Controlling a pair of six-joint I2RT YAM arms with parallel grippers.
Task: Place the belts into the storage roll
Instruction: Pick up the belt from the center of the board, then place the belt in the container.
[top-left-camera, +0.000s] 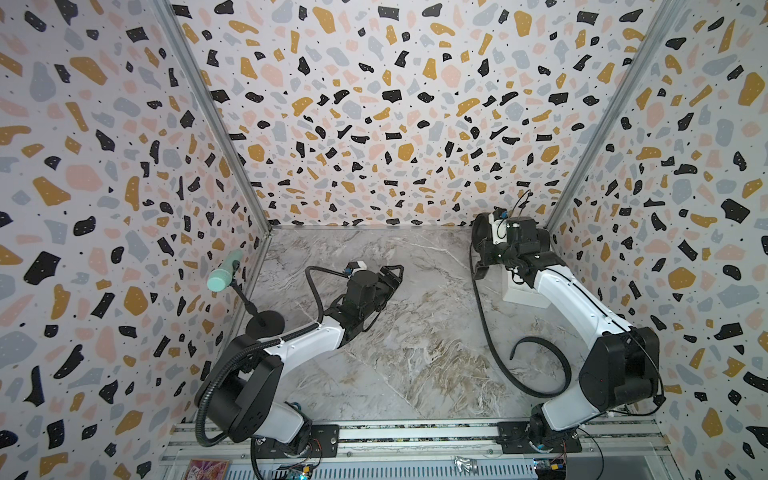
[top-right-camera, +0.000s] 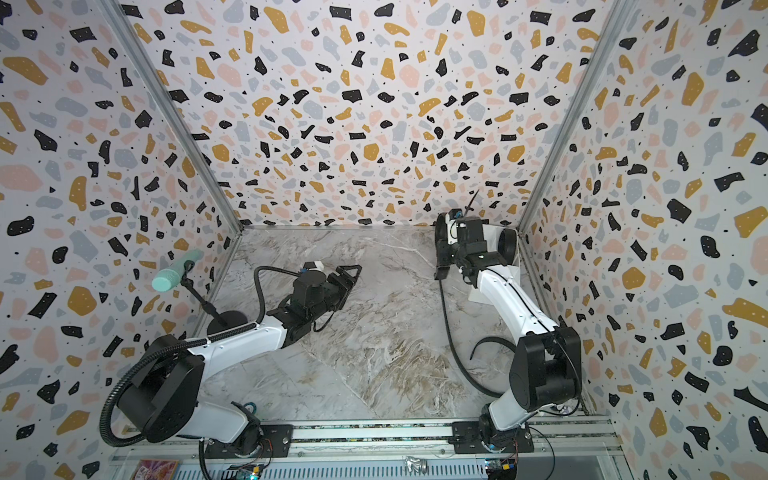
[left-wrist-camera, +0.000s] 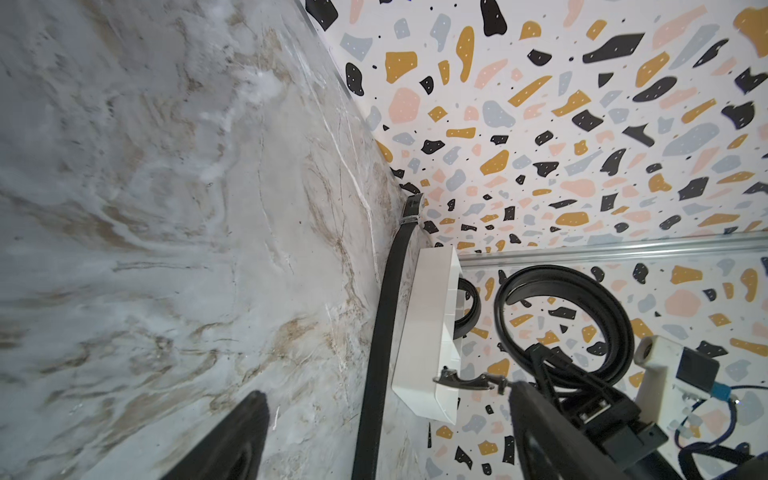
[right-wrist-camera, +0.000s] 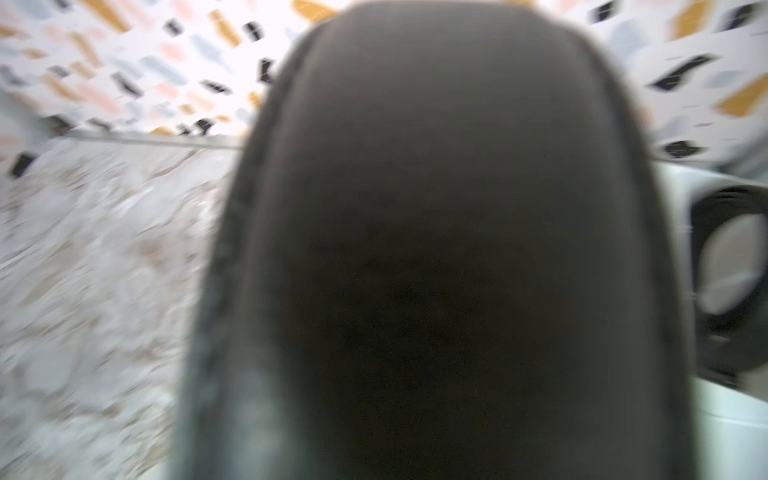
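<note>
Belt (left-wrist-camera: 565, 276), coiled, sits clamped in the right tool (left-wrist-camera: 548, 365) by the box (left-wrist-camera: 424, 316). The left tool (top-left-camera: 392, 277) stands wide above the bench (top-left-camera: 415, 332).

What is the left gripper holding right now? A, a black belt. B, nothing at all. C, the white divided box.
B: the left gripper hangs over the bare marble table with its jaws spread wide and nothing between them.
</note>
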